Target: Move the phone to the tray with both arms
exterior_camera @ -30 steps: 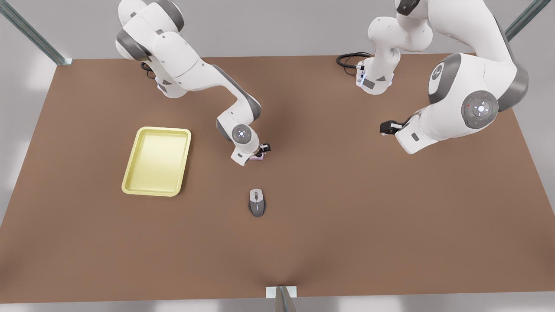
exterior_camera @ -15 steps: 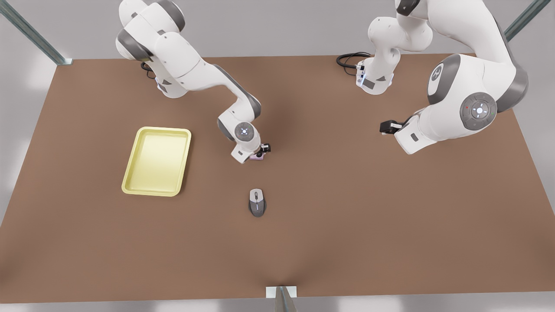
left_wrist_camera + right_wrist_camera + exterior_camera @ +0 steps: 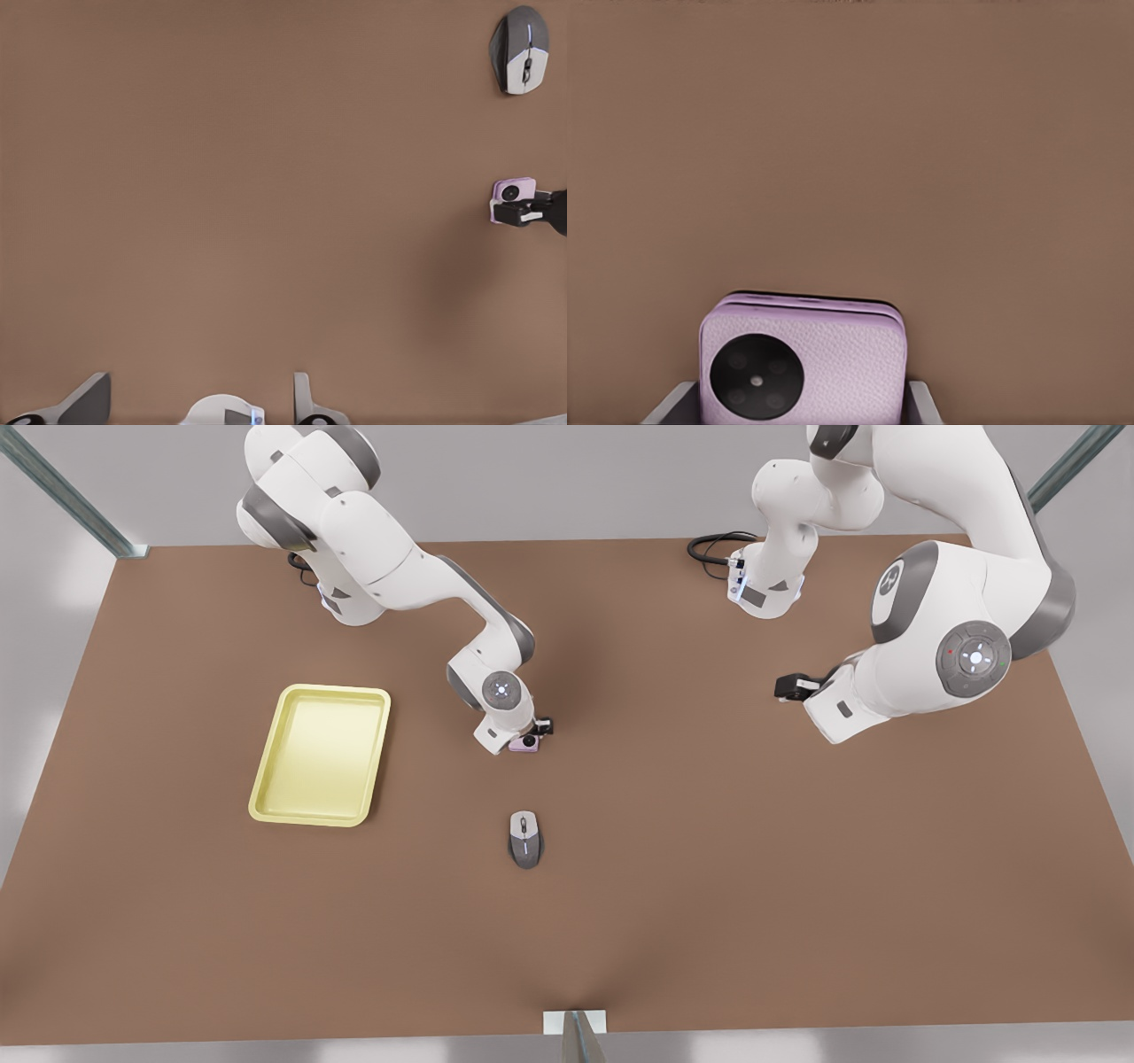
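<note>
The phone point(image 3: 523, 744) is a small pink-lilac slab with a black camera circle, near the table's middle. My right gripper point(image 3: 532, 737), on the arm at the front view's left, is shut on it. In the right wrist view the grey fingers point(image 3: 669, 409) press the phone point(image 3: 806, 363) on both sides. I cannot tell whether it is off the table. The pale yellow tray point(image 3: 337, 689) lies toward the front view's left of the phone. My left gripper point(image 3: 788, 687) waits open at the front view's right, holding nothing; its wrist view shows the phone point(image 3: 514, 190) far off.
A grey computer mouse point(image 3: 524, 839) lies on the brown table nearer the camera than the phone, also seen as the mouse point(image 3: 520, 49) in the left wrist view. Black cables point(image 3: 709, 545) lie at the far table edge by an arm base.
The right arm's wrist has shifted slightly toward the far edge, and more of the phone now shows beside it. The left arm has barely moved.
</note>
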Motion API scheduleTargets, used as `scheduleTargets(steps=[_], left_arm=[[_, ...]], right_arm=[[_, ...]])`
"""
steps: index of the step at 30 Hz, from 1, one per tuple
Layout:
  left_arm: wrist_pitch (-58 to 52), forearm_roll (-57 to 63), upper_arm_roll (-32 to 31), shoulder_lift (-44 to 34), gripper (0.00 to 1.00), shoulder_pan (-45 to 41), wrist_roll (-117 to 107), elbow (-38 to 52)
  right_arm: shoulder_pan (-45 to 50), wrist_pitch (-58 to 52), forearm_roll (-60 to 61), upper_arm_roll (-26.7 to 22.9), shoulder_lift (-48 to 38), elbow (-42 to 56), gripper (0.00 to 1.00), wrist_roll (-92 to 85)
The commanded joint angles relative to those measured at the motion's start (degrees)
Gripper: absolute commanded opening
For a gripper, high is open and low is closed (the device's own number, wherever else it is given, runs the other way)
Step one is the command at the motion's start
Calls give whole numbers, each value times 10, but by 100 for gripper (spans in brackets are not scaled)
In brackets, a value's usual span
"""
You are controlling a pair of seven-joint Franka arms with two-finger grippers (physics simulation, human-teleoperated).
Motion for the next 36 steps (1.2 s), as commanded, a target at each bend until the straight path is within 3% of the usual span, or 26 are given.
scheduleTargets(steps=[1,7,19,24,28,31,33,34,36], left_arm=[[0,0,0,-1,100,0,1,0],[0,0,0,0,100,0,2,0],[0,0,0,2,100,3,3,-1],[6,-2,10,-1,100,3,-1,1],[8,49,14,-4,100,3,-1,11],[11,49,16,-5,100,3,-1,11],[12,49,16,-2,100,3,-1,11],[12,49,16,-1,100,3,-2,11],[12,49,16,-1,100,3,-1,11]], right_arm=[[0,3,0,0,0,0,88,26],[0,4,0,0,0,-1,82,25],[-9,-20,0,-3,-29,10,80,-3],[-208,-194,1,-3,-174,17,80,-208],[-343,-187,1,-3,-274,-108,80,-395],[-415,-185,1,-5,-297,-150,81,-511],[-429,-160,1,-5,-297,-182,87,-537],[-429,-159,2,-5,-294,-186,100,-537],[-429,-157,3,-5,-285,-185,100,-535]])
